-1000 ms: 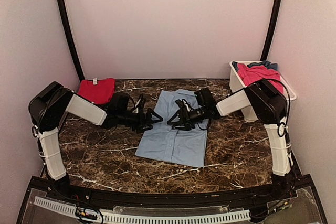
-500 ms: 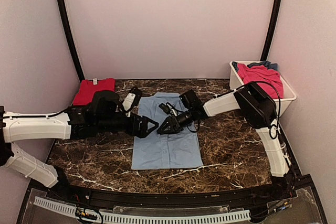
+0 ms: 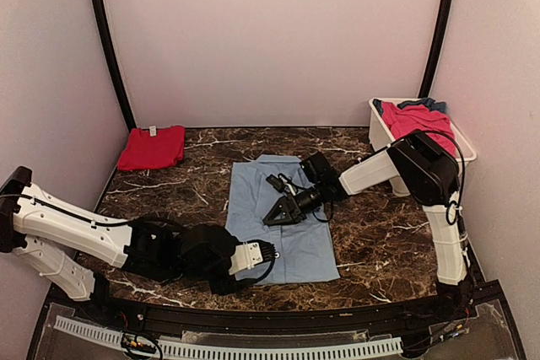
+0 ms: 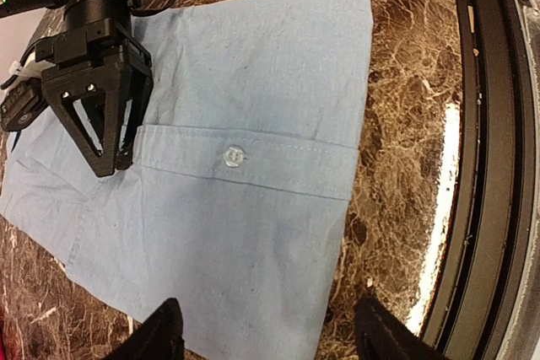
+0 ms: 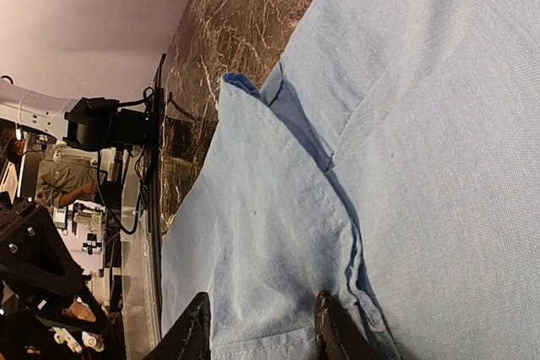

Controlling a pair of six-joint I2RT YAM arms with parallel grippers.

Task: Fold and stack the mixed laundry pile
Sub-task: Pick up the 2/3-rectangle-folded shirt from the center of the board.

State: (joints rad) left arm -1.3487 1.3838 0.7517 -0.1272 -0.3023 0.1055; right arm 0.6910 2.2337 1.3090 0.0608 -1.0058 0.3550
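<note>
A light-blue shirt (image 3: 287,225) lies flat in the middle of the marble table, its buttoned front placket (image 4: 234,156) facing up. My left gripper (image 3: 267,252) hangs low at the shirt's near left corner. Its jaws are open and straddle the shirt's edge (image 4: 266,345). My right gripper (image 3: 272,216) rests on the shirt's middle. Its fingertips (image 5: 325,326) stand apart, pressed on the fabric, with wrinkled cloth between them (image 5: 260,330). A folded red garment (image 3: 152,147) lies at the back left. A pink-red piece (image 3: 413,117) and a darker blue piece (image 3: 432,104) sit in the tub.
The white plastic tub (image 3: 380,131) stands at the back right against the wall. A black rail (image 4: 483,166) runs along the table's near edge, close to the left gripper. Pale walls close in on three sides.
The left arm has swung from the shirt's left side down to its near corner, and its jaws have narrowed a little. The right gripper has settled onto the shirt and closed partway.
</note>
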